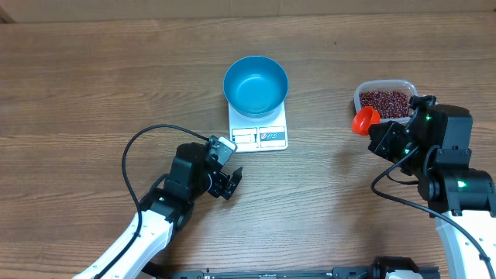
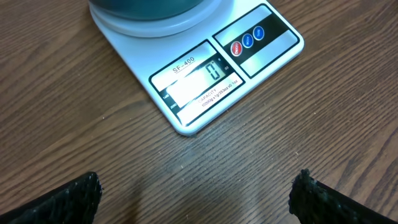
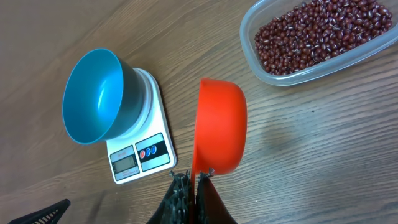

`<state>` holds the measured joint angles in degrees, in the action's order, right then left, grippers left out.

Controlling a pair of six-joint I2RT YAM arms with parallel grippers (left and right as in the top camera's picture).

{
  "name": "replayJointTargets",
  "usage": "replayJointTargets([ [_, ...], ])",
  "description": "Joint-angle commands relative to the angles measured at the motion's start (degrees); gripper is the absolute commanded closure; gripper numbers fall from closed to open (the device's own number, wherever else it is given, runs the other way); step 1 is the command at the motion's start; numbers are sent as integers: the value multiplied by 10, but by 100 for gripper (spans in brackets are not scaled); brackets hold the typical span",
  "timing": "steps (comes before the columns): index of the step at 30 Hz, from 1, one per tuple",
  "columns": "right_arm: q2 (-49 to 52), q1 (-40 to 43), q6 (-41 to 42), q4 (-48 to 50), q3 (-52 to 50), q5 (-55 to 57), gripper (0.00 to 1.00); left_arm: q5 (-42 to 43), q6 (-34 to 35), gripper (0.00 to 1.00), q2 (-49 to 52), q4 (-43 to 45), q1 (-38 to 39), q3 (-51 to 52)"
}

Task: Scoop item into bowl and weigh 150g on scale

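Note:
The teal bowl [image 1: 256, 84] stands empty on the white scale [image 1: 259, 136], whose display [image 2: 198, 79] shows zero. The beans [image 1: 385, 102] lie in a clear tub at the right. My right gripper [image 1: 375, 129] hovers just left of the tub, shut on the handle of an orange scoop [image 3: 219, 124]. The scoop is tipped on its side and no beans show in it. My left gripper [image 1: 232, 184] sits low over the table in front of the scale, its fingers [image 2: 68, 202] wide open with only bare wood between them.
The clear plastic tub [image 3: 249, 37] sits at the far right of the table, well right of the scale. A black cable [image 1: 136, 155] loops behind my left arm. Bare wood lies between the scale and the tub.

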<state>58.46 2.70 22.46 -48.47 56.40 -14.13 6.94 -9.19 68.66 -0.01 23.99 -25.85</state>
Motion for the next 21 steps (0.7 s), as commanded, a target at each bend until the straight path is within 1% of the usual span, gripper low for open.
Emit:
replayJointTargets([
  [1,-1,3,0,3,10,6,96,6,-5,0,4,2,1,1],
  [16,-1,3,-3,5,10,6,96,2,-4,0,4,1,1,1],
  [21,-1,3,-3,9,10,6,96,2,-4,0,4,14,1,1],
])
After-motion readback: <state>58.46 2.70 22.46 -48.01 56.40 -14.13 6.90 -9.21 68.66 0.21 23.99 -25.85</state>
